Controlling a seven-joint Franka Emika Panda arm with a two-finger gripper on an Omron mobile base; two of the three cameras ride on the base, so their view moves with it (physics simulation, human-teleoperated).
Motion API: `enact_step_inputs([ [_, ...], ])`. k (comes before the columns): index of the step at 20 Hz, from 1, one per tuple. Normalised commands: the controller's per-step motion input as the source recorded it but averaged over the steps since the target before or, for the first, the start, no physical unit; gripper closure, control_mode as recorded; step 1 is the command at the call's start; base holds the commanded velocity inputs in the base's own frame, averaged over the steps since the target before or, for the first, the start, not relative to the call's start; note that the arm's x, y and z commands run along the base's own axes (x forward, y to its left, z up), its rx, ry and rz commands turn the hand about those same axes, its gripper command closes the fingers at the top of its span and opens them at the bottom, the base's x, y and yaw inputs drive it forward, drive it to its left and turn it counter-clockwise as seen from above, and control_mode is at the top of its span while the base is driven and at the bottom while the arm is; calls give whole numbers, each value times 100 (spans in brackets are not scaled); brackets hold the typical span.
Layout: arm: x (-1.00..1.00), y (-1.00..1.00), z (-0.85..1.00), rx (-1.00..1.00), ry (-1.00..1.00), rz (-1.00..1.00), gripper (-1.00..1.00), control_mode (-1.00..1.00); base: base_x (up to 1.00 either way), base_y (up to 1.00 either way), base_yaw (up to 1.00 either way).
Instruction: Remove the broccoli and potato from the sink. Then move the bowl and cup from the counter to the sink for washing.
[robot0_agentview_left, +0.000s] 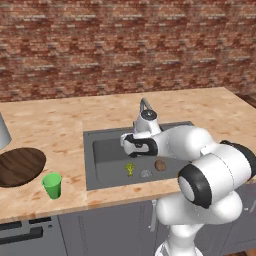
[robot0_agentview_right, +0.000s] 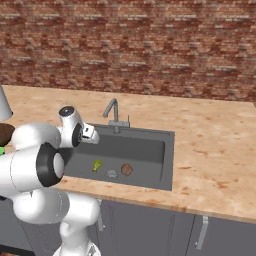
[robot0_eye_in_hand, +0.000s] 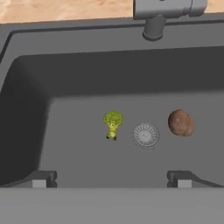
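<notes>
The broccoli (robot0_eye_in_hand: 113, 123) and the potato (robot0_eye_in_hand: 180, 123) lie on the floor of the sink (robot0_eye_in_hand: 87, 78), with the round drain (robot0_eye_in_hand: 145, 134) between them. My gripper (robot0_eye_in_hand: 112, 180) hangs open and empty above them, nearer the broccoli. From the left base the broccoli (robot0_agentview_left: 130, 169) and potato (robot0_agentview_left: 160, 165) sit in the sink (robot0_agentview_left: 107, 150) just below my hand. On the counter (robot0_agentview_left: 50, 125) to the sink's left rest the dark wooden bowl (robot0_agentview_left: 19, 166) and the green cup (robot0_agentview_left: 52, 185). From the right base the broccoli (robot0_agentview_right: 96, 165) and potato (robot0_agentview_right: 126, 169) show in the basin (robot0_agentview_right: 145, 145).
The metal faucet (robot0_agentview_left: 145, 104) rises behind the basin, close behind my hand. A tall pale vessel (robot0_agentview_left: 2, 131) stands at the counter's far left. A brick wall closes off the back. Beige counter (robot0_agentview_right: 210, 140) stretches to the right of the sink.
</notes>
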Motion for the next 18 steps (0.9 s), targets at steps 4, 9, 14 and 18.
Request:
enact_step_inputs([
  [4,18,0,-20,0,-2,7,-100,-100,0,0,0],
  [9,16,0,-19,0,0,5,-100,-100,0,0,0],
  [14,12,0,-19,-2,0,0,-100,-100,0,0,0],
  [18,10,0,-18,-2,0,0,-100,-100,0,0,0],
])
